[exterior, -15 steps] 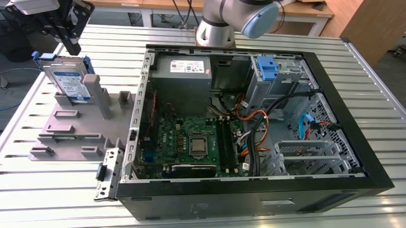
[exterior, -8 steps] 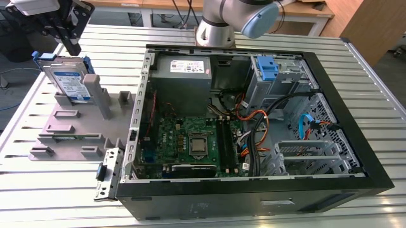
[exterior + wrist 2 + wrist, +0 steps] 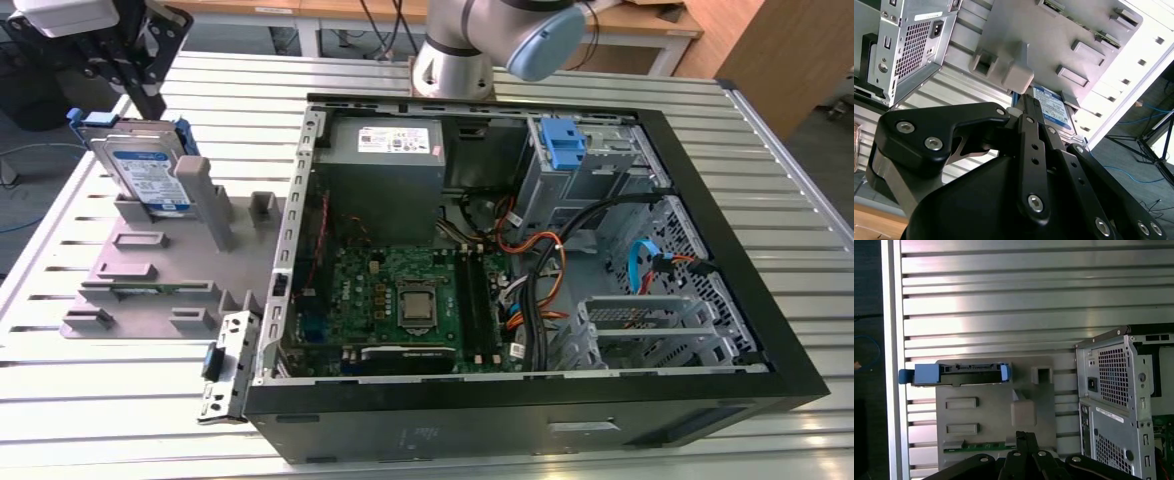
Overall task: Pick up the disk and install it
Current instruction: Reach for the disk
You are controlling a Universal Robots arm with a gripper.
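Hovering | gripper over disk | disk upright in grey holder

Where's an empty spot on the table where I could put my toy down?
The table is bare between the grey fixture plate and its near edge, beside the computer case. Another bare strip runs between the case and the table edge on the exterior view's right. Inside the case it is crowded with cables and the motherboard.
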